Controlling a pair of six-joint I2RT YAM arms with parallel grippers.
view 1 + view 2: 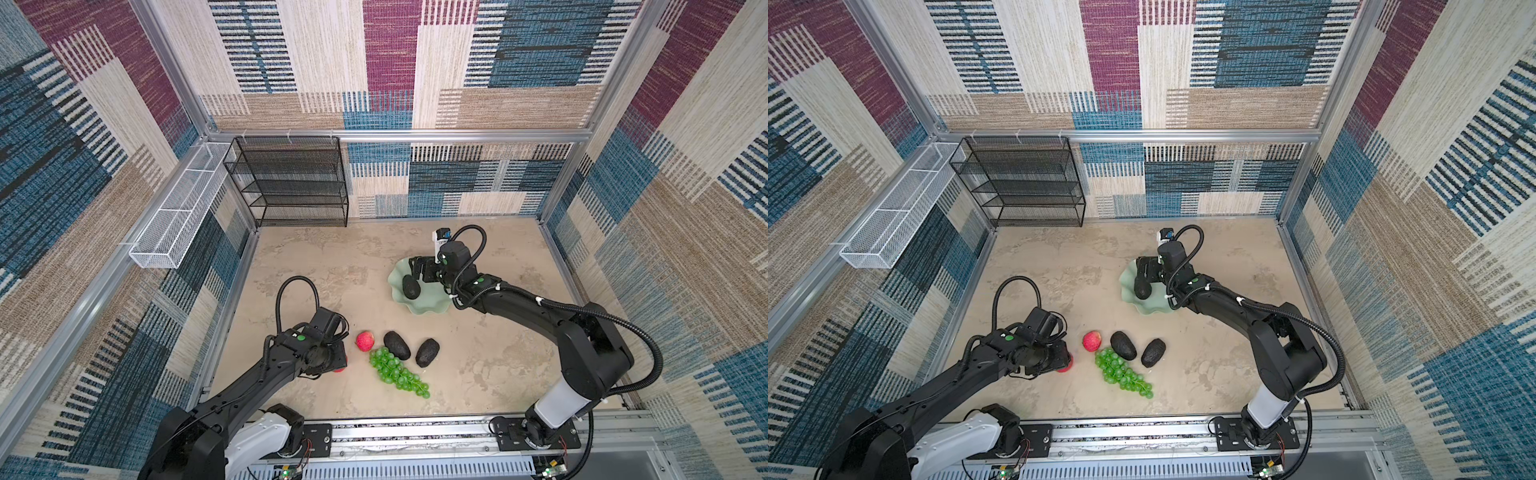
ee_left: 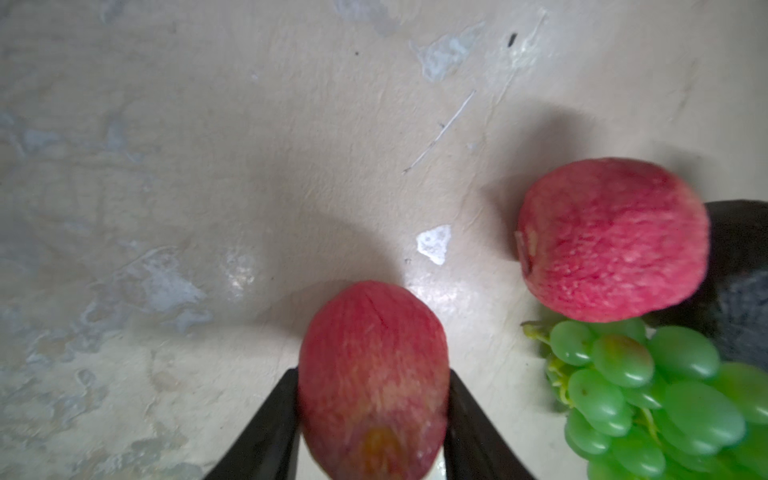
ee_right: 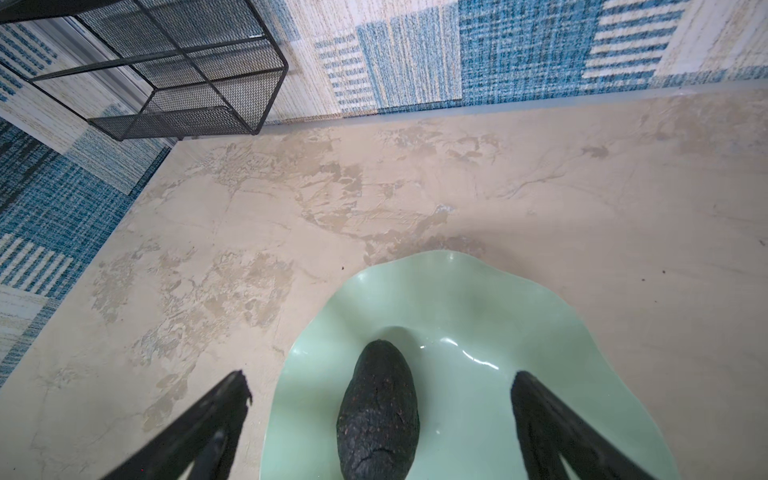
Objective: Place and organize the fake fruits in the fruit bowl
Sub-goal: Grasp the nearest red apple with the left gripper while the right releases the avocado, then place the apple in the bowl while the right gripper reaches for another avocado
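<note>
A: Why is the left gripper [image 2: 372, 376] clamped like that?

B: Its jaws press on both flanks of the held apple [image 2: 370, 328] — a grip across the round middle, so the fruit can't roll out. In both top views the wrist hides nearly all of it, low and left of centre, with only a red sliver showing. I can't tell whether it is clear of the table [image 1: 478, 374].

A: And the right gripper [image 3: 379, 376]?

B: It's spread wide and holding nothing. It hangs over the fruit bowl [image 3: 457, 266], near the centre in both top views. The bowl avocado [image 3: 380, 415] lies loose in the hollow between the fingers and touches neither. Lying along the dip, it looks unlikely to roll.

A: What's outside the bowl?

B: There's a cluster in the lower middle of both top views. The second apple [image 1: 365, 340] is on its left, with the middle avocado [image 1: 397, 345] and the right-hand avocado [image 1: 427, 352] beside it. The grapes [image 1: 397, 372] lie just below, close against the apple. All of them are well apart from the bowl.

A: So what does the next step call for?

B: I'd judge the held apple goes in beside the avocado, and the open side of the bowl suits that. The grapes are long and floppy — probably easiest laid in last.
</note>
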